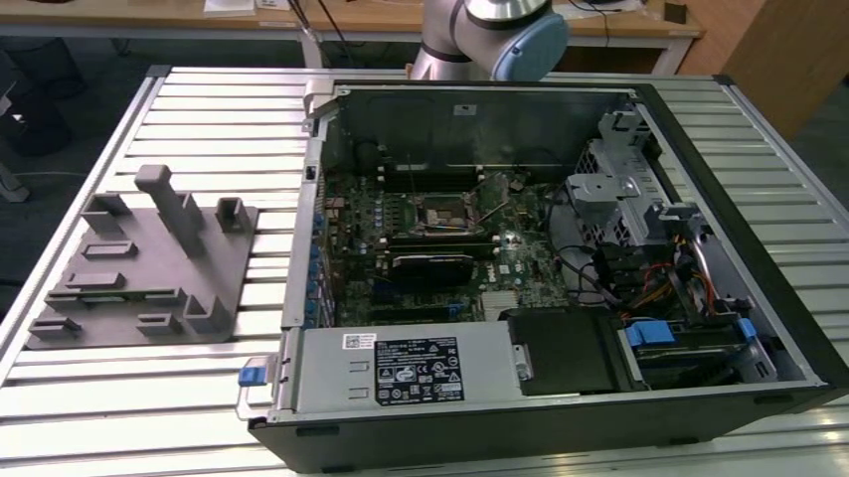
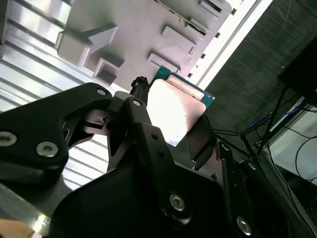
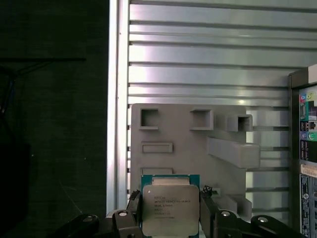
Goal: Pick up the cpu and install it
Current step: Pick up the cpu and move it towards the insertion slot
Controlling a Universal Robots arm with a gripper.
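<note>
Right, closest to the wrist cameras I see the black two-fingered gripper (image 3: 170, 218) (image 2: 171, 123) with its jaws closed in on two opposite edges of the small square cpu (image 3: 170, 204) (image 2: 174, 110). The chip's silvery metal top and green rim face the first wrist view. Beyond it, the pale grey moulded fixture (image 3: 183, 144) (image 2: 133, 29) lies on the ribbed aluminium table (image 3: 198, 54). Farther off, the exterior view gives me the arm's silver-and-blue joint (image 1: 494, 35) behind the open black computer case (image 1: 558, 417), with its dark square socket (image 1: 438, 211) mid-motherboard.
</note>
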